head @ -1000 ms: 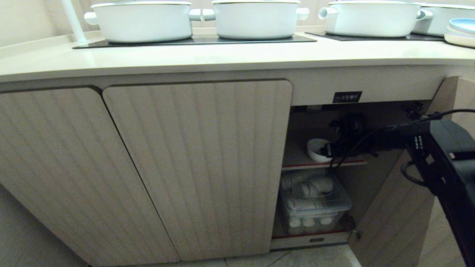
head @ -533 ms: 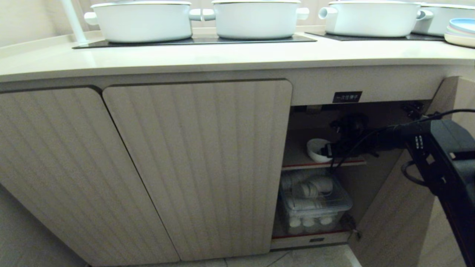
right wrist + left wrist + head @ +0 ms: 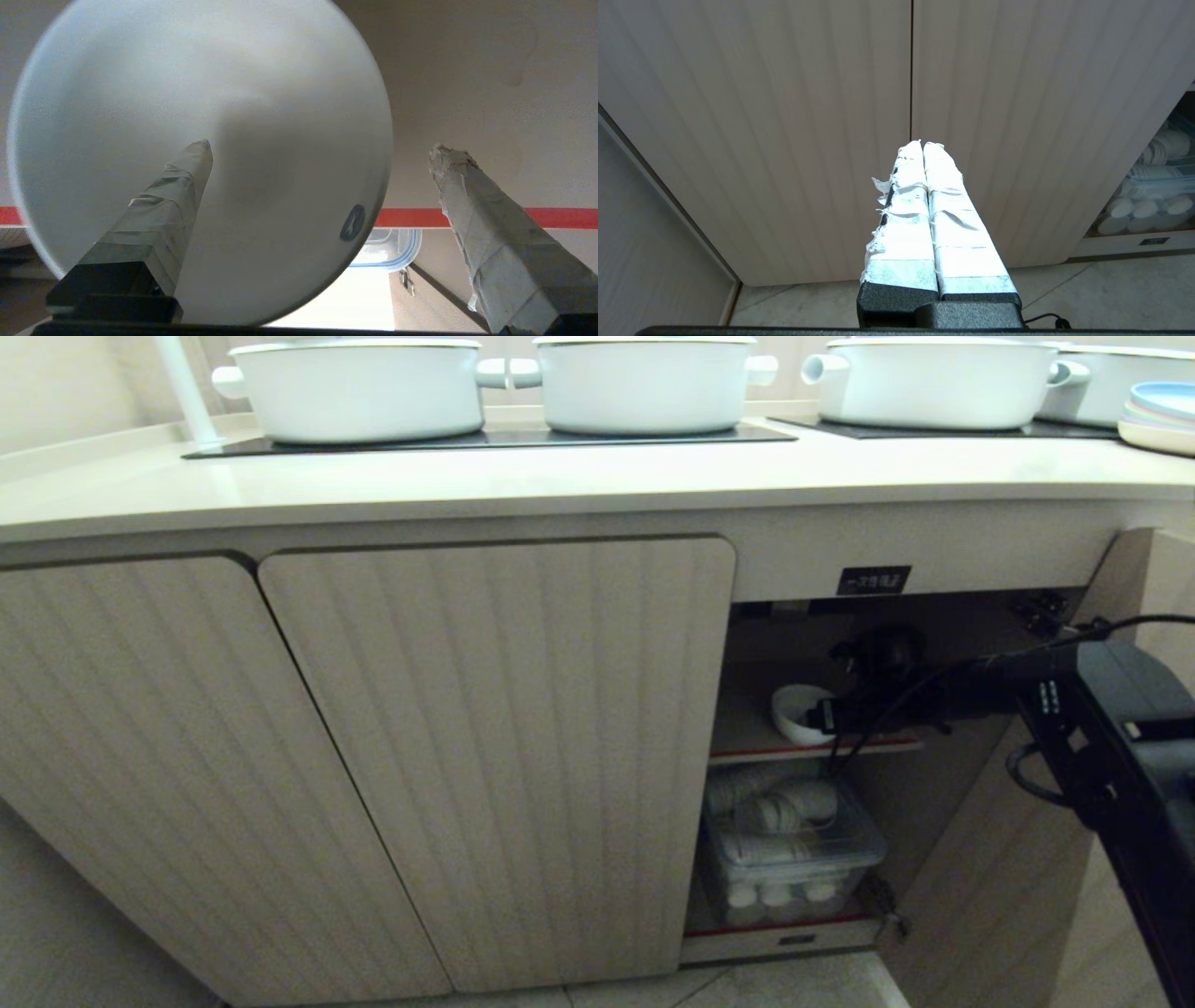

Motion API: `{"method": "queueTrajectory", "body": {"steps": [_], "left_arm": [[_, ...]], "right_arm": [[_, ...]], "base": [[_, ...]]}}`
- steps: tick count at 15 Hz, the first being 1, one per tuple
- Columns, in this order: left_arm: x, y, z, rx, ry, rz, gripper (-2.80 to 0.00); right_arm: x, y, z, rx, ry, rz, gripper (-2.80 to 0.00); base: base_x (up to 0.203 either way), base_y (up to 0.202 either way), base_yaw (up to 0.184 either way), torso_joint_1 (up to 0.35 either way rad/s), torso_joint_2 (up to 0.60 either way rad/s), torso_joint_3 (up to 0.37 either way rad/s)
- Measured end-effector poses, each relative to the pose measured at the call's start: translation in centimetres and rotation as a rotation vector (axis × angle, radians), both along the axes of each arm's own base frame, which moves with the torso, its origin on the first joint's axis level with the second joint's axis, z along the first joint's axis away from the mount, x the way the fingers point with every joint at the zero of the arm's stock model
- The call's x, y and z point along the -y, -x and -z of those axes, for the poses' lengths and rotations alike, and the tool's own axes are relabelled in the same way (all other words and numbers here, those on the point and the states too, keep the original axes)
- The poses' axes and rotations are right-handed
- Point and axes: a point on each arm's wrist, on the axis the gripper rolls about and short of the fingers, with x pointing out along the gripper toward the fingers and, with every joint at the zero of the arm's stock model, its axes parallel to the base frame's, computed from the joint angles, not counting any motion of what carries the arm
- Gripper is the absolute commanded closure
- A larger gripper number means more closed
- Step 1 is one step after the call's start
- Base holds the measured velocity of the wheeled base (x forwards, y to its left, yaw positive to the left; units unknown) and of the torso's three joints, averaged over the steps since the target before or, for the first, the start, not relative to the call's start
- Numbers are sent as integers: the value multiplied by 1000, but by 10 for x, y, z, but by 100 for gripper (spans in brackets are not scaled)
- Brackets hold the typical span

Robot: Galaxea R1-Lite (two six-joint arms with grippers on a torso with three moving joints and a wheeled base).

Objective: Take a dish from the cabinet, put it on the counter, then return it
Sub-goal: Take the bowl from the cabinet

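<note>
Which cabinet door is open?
The far right door of the cabinet is swung open, showing the dish; the two doors left of it are shut.

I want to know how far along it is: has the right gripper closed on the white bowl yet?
No. In the right wrist view the right gripper stands wide open, one finger over the bowl, the other outside its rim.

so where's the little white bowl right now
In the head view the dish sits on the red-edged upper shelf inside the open cabinet, right of centre, with the open right gripper at its rim.
</note>
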Motion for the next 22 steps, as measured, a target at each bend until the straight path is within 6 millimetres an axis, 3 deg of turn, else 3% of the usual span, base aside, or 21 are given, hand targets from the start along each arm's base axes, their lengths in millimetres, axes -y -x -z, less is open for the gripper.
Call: {"method": "queueTrajectory", "body": {"steps": [13,14,22], "left_arm": [[0,0,0,0,0,0,0],[0,0,0,0,0,0,0],[0,0,0,0,0,0,0]], "right_arm": [[-1,-2,5,8,0,-1,-280],[-1,-2,5,7,0,-2,0],[-1,-5,6,28,-2,-3,0]], "base": [[0,0,0,0,0,0],[0,0,0,0,0,0],[0,0,0,0,0,0]]}}
